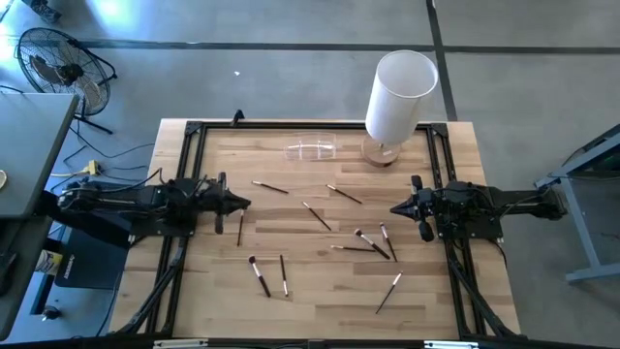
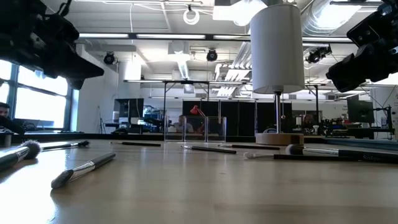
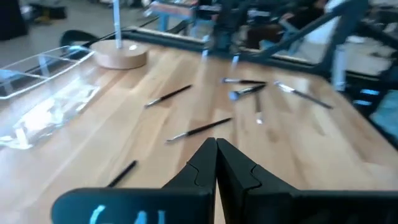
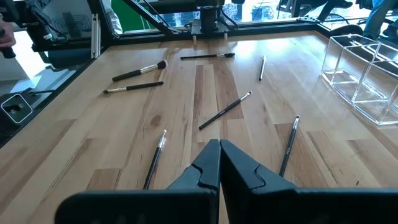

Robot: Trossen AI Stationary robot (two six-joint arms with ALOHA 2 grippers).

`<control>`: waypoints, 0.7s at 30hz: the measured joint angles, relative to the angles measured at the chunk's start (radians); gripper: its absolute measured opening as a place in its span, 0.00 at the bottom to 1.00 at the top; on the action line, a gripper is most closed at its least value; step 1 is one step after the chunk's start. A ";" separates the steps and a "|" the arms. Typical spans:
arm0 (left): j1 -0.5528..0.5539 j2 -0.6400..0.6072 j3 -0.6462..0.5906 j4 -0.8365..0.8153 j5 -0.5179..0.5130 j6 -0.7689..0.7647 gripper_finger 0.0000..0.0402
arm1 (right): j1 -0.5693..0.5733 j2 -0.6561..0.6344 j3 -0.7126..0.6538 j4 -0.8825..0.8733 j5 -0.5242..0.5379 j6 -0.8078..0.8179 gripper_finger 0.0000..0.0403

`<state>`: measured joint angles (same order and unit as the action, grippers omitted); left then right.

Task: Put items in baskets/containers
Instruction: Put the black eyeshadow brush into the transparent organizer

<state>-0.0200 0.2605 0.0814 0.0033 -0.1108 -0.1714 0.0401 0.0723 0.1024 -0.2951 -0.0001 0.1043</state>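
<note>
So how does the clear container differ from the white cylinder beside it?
The clear container is see-through, low and boxy, with compartments; the white cylinder is opaque, tall and round. The container rests directly on the table; the cylinder stands raised on a round wooden base. Both sit at the table's far edge, holding no brushes.

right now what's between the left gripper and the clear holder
In the high view, a dark brush lies between the left gripper and the clear holder, just ahead of the gripper's fingers.
</note>
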 joint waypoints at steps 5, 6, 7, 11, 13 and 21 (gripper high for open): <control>0.000 0.176 0.092 0.001 -0.101 -0.017 0.00 | 0.000 0.000 0.000 0.000 0.000 0.000 0.00; 0.000 0.216 0.114 0.001 -0.120 -0.015 0.00 | 0.000 0.000 0.000 0.000 0.000 0.000 0.00; 0.000 0.257 0.135 0.001 -0.140 -0.009 0.00 | 0.000 0.000 0.000 0.000 0.000 0.000 0.00; 0.000 0.392 0.217 -0.005 -0.211 -0.001 0.00 | 0.000 0.000 0.000 0.000 0.000 0.000 0.00; 0.000 0.451 0.262 0.001 -0.214 0.000 0.00 | 0.000 0.000 0.000 0.000 0.000 0.000 0.00; 0.000 0.658 0.421 -0.007 -0.212 -0.008 0.00 | 0.000 0.000 0.000 0.002 0.000 0.000 0.00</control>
<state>-0.0200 0.9182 0.5026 -0.0036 -0.3224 -0.1799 0.0399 0.0726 0.1028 -0.2929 0.0002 0.1043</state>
